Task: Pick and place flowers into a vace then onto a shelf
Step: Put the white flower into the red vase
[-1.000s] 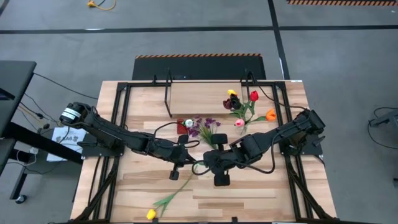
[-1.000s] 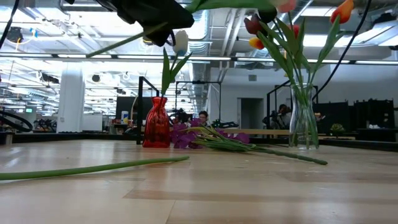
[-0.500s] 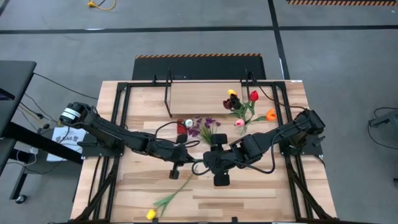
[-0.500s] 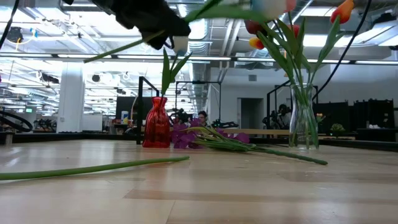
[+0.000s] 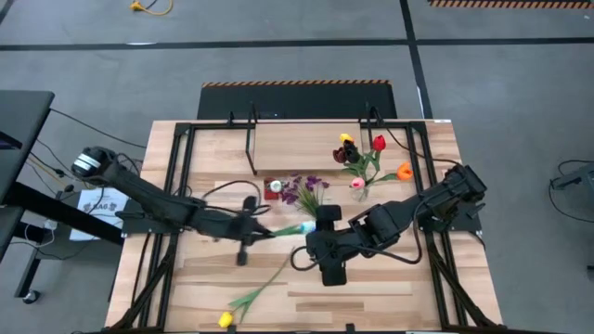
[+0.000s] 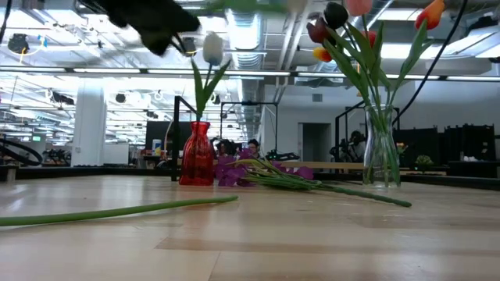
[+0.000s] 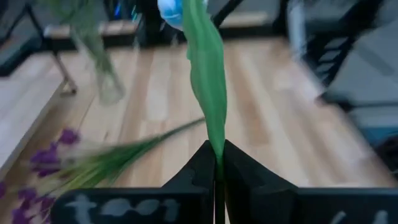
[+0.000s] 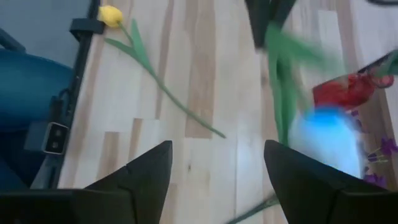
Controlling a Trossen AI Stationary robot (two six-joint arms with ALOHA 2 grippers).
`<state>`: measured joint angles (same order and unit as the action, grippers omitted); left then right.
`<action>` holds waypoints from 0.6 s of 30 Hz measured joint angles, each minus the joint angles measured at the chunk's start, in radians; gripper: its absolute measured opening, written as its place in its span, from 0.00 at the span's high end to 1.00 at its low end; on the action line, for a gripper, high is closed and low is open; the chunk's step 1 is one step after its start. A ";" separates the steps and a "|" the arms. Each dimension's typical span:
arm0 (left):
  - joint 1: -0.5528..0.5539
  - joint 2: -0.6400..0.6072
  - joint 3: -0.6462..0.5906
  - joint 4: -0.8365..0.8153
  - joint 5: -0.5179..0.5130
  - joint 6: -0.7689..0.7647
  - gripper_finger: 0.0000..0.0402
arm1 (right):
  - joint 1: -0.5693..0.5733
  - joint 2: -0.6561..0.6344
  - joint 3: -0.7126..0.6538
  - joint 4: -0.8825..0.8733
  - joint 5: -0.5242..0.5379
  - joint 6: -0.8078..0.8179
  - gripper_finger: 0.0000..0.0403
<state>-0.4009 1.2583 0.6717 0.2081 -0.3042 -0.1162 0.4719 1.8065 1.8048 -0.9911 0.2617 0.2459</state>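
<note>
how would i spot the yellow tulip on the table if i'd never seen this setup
Start at the plank table and go to its front edge, on the left arm's side. The yellow tulip lies flat there by itself, its long green stem running toward the table's middle. The other yellow bloom stands in the clear vase.

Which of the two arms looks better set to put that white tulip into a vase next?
The left. Its gripper is shut on the white tulip, held above the table near the red vase. The right gripper is open and empty.

Overhead, table-level, two close wrist views
</note>
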 joint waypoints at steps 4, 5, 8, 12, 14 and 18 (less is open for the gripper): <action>-0.076 -0.145 -0.114 0.144 -0.049 0.031 1.00 | 0.014 0.000 0.014 0.012 0.001 0.000 0.38; -0.098 -0.177 -0.140 0.194 -0.062 0.052 1.00 | 0.014 0.000 0.015 0.018 0.002 0.000 0.38; -0.161 -0.262 -0.235 0.418 -0.078 0.150 1.00 | 0.013 0.000 0.015 0.067 0.007 -0.001 0.38; -0.235 -0.312 -0.356 0.765 -0.068 0.301 1.00 | 0.010 0.000 0.013 0.175 0.022 -0.039 0.38; -0.257 -0.312 -0.406 0.904 -0.070 0.362 1.00 | 0.010 0.000 0.006 0.251 0.047 -0.082 0.38; -0.256 -0.272 -0.464 1.072 -0.046 0.421 1.00 | -0.003 0.000 0.005 0.442 0.061 -0.188 0.38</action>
<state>-0.6573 0.9858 0.2081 1.2798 -0.3502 0.3047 0.4690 1.8065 1.8095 -0.5495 0.3226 0.0581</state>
